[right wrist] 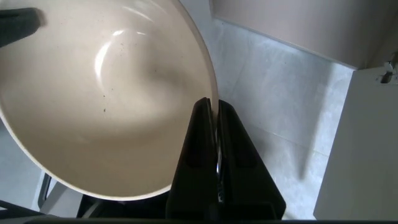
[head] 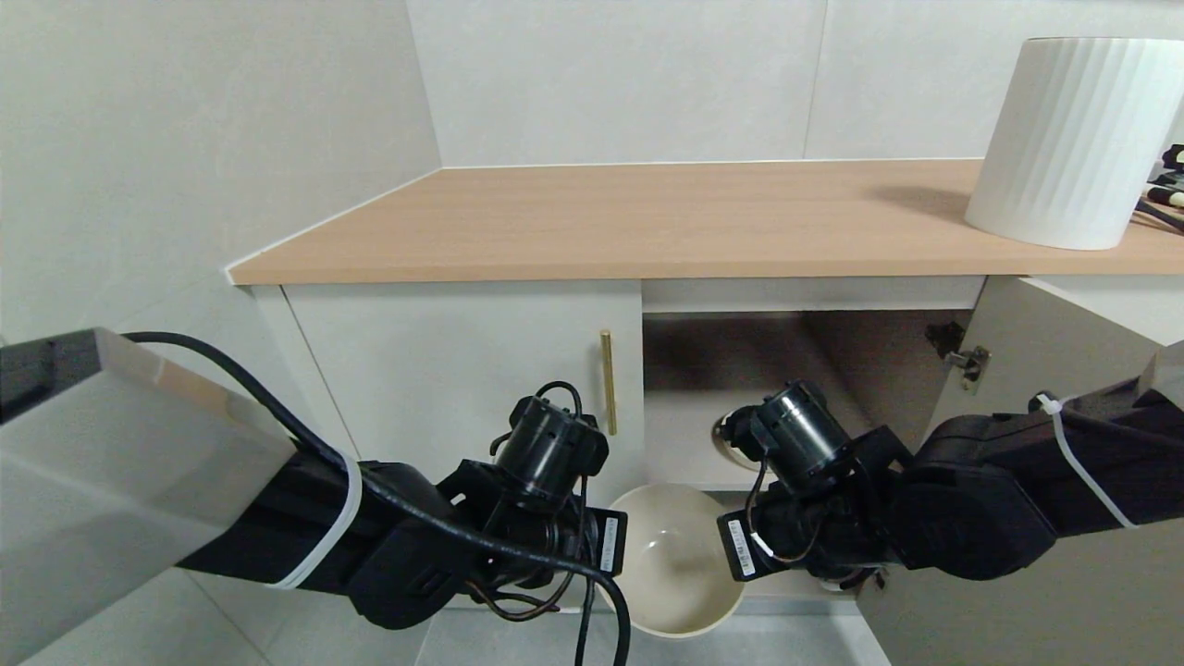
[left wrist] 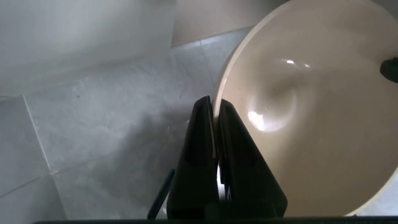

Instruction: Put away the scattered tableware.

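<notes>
Before an open white cabinet (head: 740,361), pinching a round cream ceramic bowl (head: 673,555) by its rim with left end effector (left wrist: 214,111) and right end effector (right wrist: 215,111), the left about to let go.

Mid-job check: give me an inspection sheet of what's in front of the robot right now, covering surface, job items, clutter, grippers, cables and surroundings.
Surface: wooden countertop over a white cabinet.
Job's things: cream bowl, held above the floor in front of the open cabinet compartment.
Clutter: white ribbed container on the countertop's right end; small dark items beside it, too cut off to identify.
Grippers: left gripper shut on the bowl's rim; right gripper shut on the opposite rim.
Cables: black cable runs along the left arm and loops below its wrist.
Surroundings: closed door with brass handle; open door with hinge; grey tiled floor.
</notes>
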